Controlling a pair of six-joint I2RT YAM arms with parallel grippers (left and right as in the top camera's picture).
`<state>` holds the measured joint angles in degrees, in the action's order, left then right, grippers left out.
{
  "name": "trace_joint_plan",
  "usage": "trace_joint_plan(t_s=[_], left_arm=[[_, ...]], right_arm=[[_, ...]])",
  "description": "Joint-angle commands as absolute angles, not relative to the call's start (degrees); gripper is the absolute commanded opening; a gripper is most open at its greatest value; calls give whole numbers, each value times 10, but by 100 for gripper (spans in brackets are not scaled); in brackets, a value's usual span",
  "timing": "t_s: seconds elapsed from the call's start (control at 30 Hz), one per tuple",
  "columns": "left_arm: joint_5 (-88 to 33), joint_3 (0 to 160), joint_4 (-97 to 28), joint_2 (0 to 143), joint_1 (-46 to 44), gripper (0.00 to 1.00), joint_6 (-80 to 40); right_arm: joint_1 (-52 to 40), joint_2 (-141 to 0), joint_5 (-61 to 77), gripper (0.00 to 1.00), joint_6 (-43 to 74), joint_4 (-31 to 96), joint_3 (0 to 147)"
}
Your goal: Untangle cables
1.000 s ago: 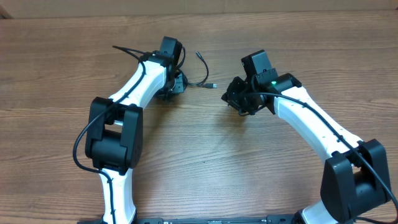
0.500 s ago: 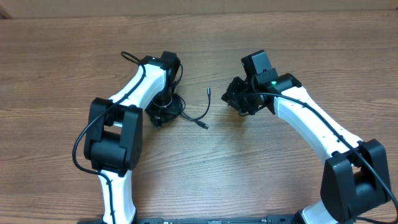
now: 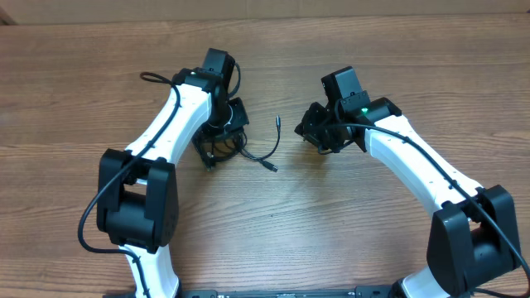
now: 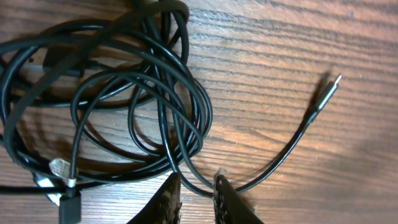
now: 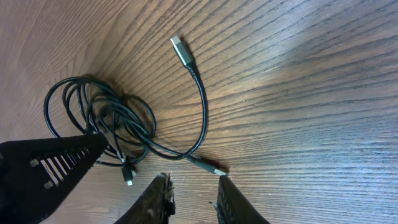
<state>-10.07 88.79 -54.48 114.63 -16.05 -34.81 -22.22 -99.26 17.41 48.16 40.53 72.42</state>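
Note:
The cables (image 3: 217,151) are thin black cords in a tangled coil, left of the table's middle. Two free plug ends stick out to the right, one (image 3: 278,122) farther back and one (image 3: 269,165) nearer. My left gripper (image 3: 232,141) hangs over the coil's right edge. In the left wrist view the coil (image 4: 124,93) fills the left side. My left gripper (image 4: 198,190) is narrowly open, with a loose strand crossing between its tips. My right gripper (image 3: 308,132) is open and empty. In its own view it (image 5: 196,194) hovers just short of a silver-tipped plug (image 5: 211,168).
The left gripper's body (image 5: 43,174) shows at the lower left of the right wrist view, beside the coil (image 5: 99,118). A second plug (image 5: 180,50) lies on the bare wood beyond. Thick arm wires run along both white arms. The wooden table (image 3: 373,50) lies all around.
The left gripper pulled the cable bundle nearer and to the left over the last second. Since then the coil lies still and the left arm has shifted slightly. The right arm has not moved.

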Motion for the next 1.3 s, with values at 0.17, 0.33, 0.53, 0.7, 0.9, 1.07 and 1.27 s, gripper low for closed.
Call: trace_joint_plan(t_s=[0.17,0.33,0.53,0.7,0.9,1.07,1.27], left_arm=[[23,859,-505,1141,-196,24,-452],[43,842,-478,1152,-200,25,-459],[34,840,-452,1173,-201,26,-458],[34,840,-452,1175,-201,25,-458],[36,825,-449,1178,-201,21,-459],[36,818,-444,1179,-201,20,-459],[33,818,-422,1179,-207,24,-459]], right_arm=[[-225,-981,172,23,479,404,729],[-225,-981,172,23,479,404,729],[-225,-981,172,23,479,404,729],[-225,-981,172,23,479,404,729],[-225,-981,172,23,479,404,729],[-225,-981,172,23,479,404,729],[-225,-981,172,23,479,404,729]])
